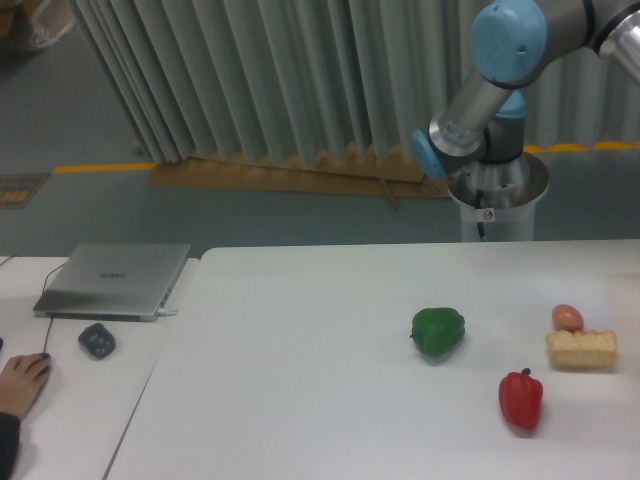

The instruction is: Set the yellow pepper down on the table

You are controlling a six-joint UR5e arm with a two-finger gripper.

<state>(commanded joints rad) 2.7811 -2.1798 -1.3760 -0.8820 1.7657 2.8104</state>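
The pincer is out of the frame, so whether it is apart or together cannot be told; only the arm's grey links and blue joints (500,60) show at the far right. No yellow pepper is visible. On the white table (300,380) a green pepper (438,331) lies right of centre, a red pepper (521,399) nearer, and a bread chunk (581,349) touching a brown egg (567,317) at the right edge. A closed laptop (113,279) sits far left.

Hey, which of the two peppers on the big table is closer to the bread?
The red pepper, just in front of and left of the bread chunk. The green pepper sits farther left, nearer the middle of the table.
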